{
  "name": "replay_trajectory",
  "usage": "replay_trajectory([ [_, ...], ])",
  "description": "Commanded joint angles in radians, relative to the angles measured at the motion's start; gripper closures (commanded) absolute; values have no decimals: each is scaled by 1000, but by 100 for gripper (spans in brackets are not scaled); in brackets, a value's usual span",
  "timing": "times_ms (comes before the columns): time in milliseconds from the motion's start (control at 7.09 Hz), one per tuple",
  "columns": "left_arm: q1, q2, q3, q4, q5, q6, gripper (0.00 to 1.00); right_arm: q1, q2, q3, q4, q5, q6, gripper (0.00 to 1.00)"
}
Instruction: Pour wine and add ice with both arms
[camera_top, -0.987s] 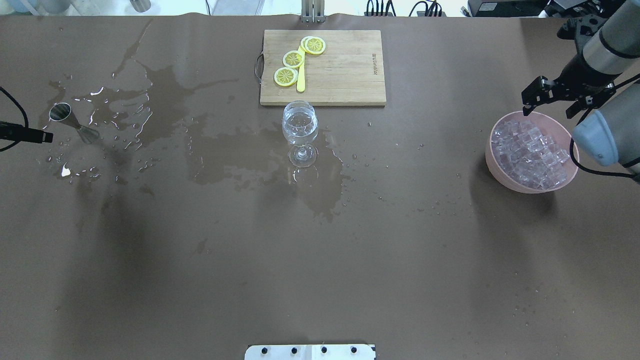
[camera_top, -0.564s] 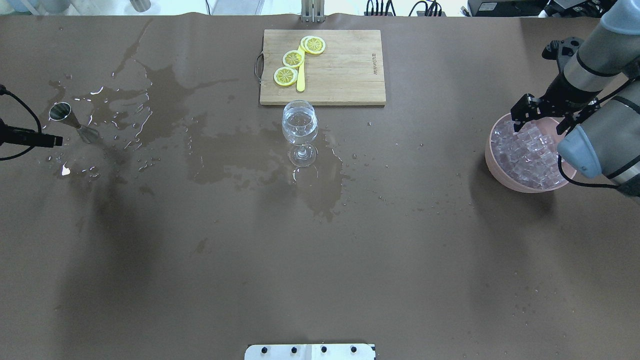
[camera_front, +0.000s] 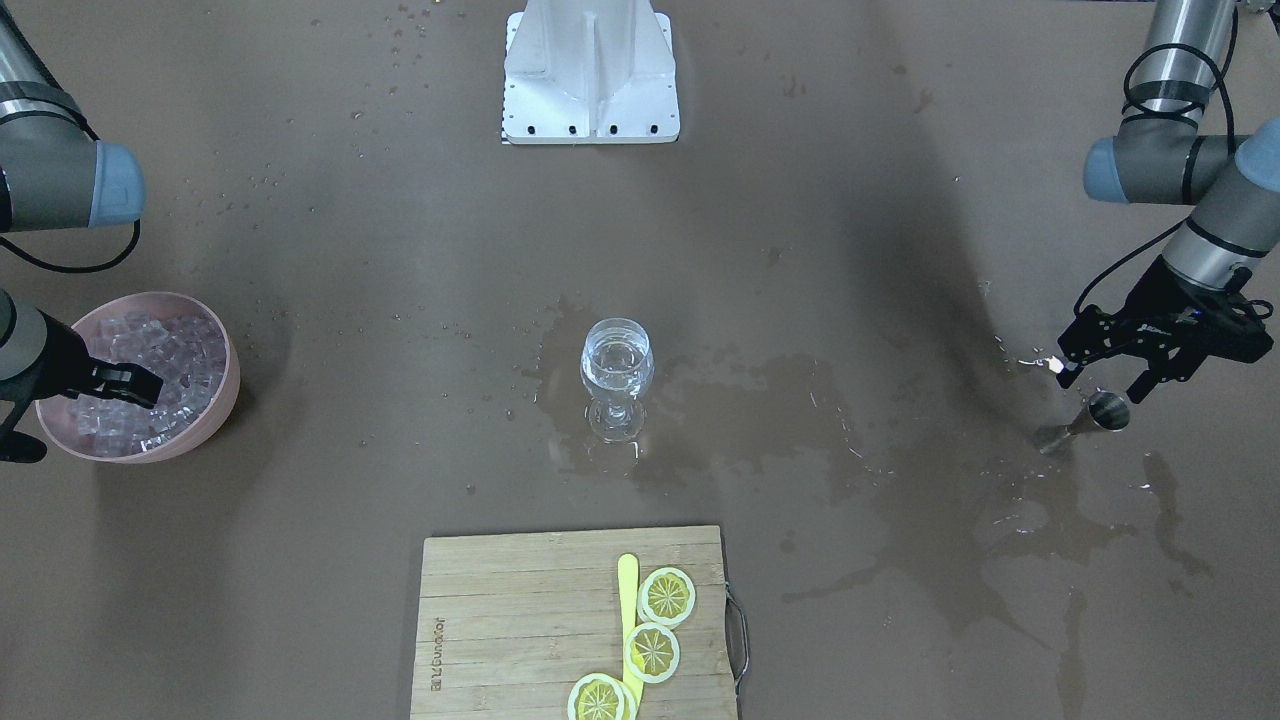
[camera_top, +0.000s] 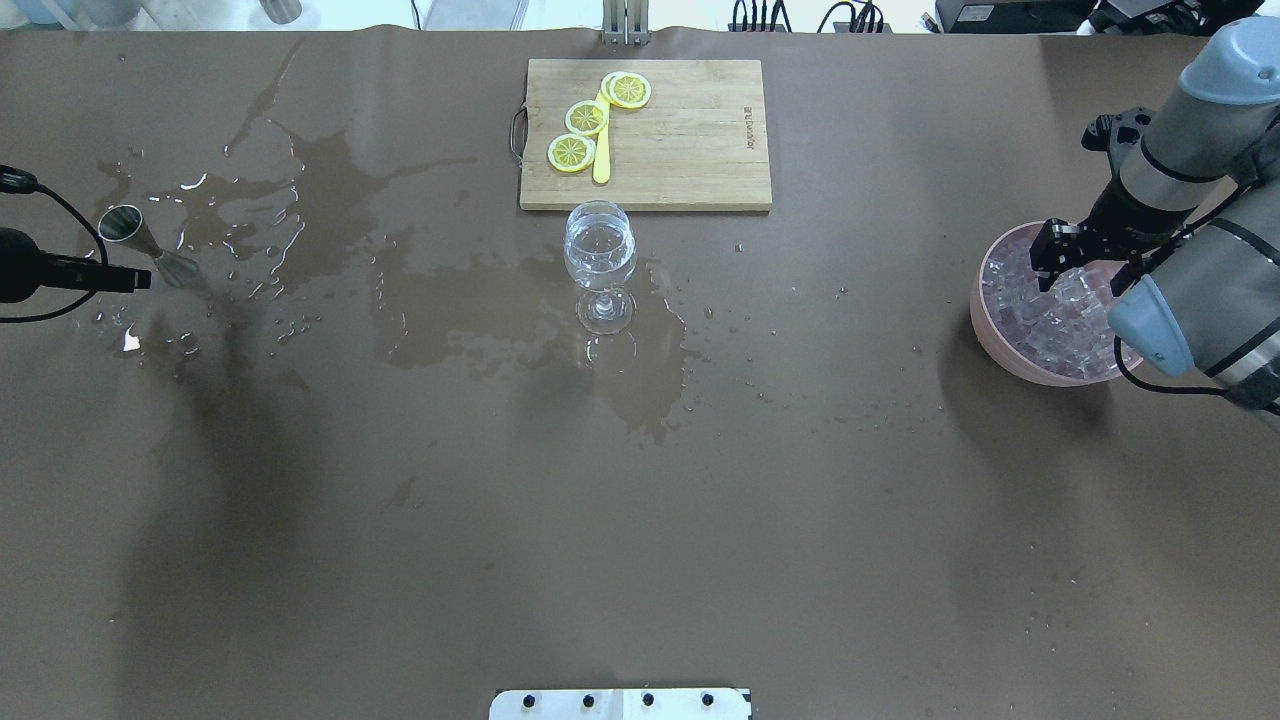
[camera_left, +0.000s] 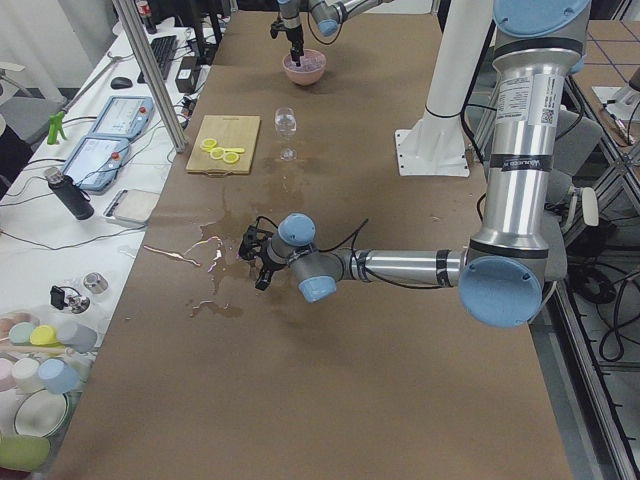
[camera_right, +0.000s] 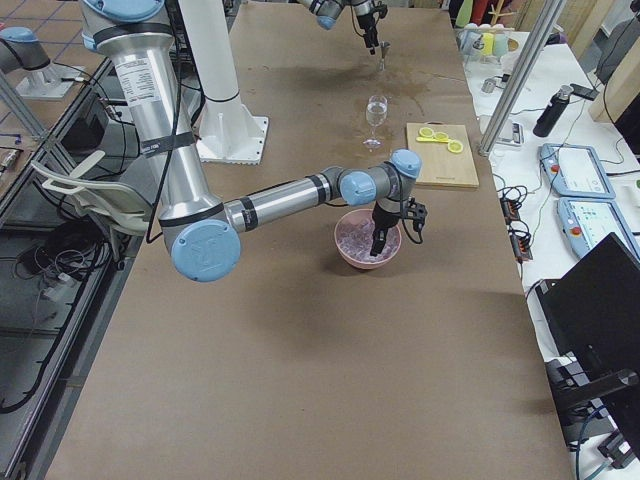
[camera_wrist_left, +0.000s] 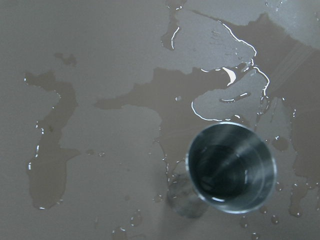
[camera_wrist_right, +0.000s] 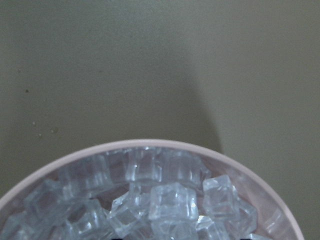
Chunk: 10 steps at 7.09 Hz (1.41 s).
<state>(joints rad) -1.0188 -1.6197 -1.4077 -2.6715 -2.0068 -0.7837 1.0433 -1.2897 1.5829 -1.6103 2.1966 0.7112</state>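
A stemmed wine glass (camera_top: 600, 250) holding clear wine stands mid-table, also in the front view (camera_front: 617, 368). A steel jigger (camera_front: 1106, 410) stands in a puddle at the robot's left and shows from above in the left wrist view (camera_wrist_left: 231, 168). My left gripper (camera_front: 1104, 380) is open and hovers just beside the jigger, not touching it. A pink bowl (camera_top: 985, 320) full of ice cubes (camera_top: 1060, 310) sits at the robot's right. My right gripper (camera_top: 1085, 278) is open with its fingertips down at the ice. The right wrist view shows ice (camera_wrist_right: 172, 200) close up; no fingers show there.
A wooden cutting board (camera_top: 690, 140) with three lemon slices (camera_top: 585, 118) and a yellow stick lies behind the glass. Spilled liquid (camera_top: 330, 200) spreads over the brown table from the jigger to the glass. The white stand base (camera_front: 590, 70) sits between the robot's arms.
My right gripper has come down and back from beyond the bowl's far rim into the ice. My left gripper has moved toward the jigger and now hangs beside it.
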Motion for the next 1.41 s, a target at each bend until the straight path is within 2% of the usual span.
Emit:
replay_trajectory([
  [0, 23, -3, 9, -33, 32, -31, 5, -11, 10, -7, 0, -3, 36, 24],
  [564, 43, 12, 82, -201, 129, -32, 5, -11, 29, -43, 0, -5, 39, 27],
  [846, 63, 17, 92, -289, 172, -92, 5, -8, 29, -43, -2, -9, 39, 45],
  [987, 95, 24, 95, -297, 225, -94, 5, -6, 29, -43, -3, -15, 39, 55],
  [1269, 158, 30, 127, -355, 311, -98, 5, -6, 29, -43, -22, -28, 40, 58],
])
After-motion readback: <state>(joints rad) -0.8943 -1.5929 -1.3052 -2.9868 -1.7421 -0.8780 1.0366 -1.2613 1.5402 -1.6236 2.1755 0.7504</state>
